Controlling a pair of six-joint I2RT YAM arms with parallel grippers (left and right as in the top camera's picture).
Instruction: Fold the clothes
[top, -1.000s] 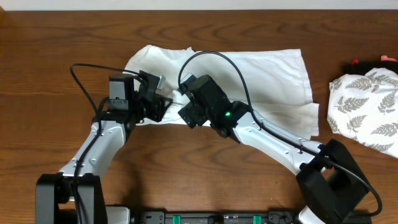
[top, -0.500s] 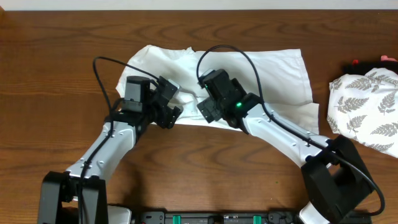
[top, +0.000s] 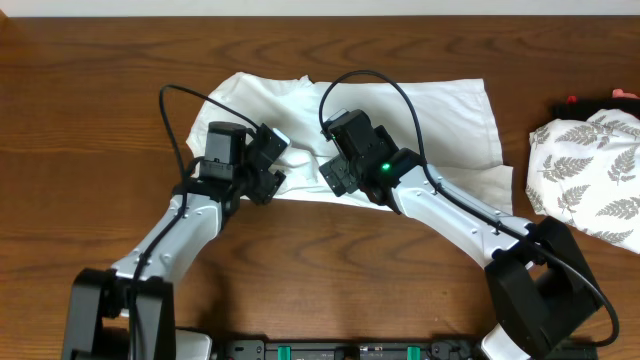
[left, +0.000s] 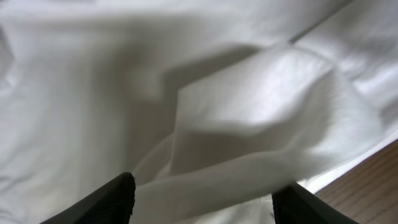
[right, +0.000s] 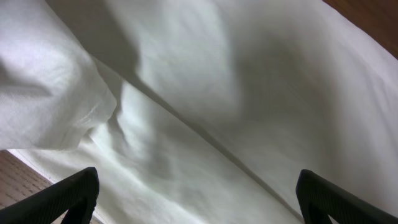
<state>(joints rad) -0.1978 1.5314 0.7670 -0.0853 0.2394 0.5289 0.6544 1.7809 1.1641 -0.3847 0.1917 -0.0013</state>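
- The white T-shirt (top: 420, 120) lies across the far-middle of the table (top: 100, 100). It is rumpled at its left end and close beside a leaf-print cloth (top: 590, 175) at the right.
- I'd pinch the near hem at matching spots with both claws, then lift evenly so the fold lands straight.
- Both arms reach in from the near side, wrists tipped down over the hem.
- Left gripper (left: 205, 200): jaws parted, empty, above a raised fold.
- Right gripper (right: 198, 198): spread wide, empty.
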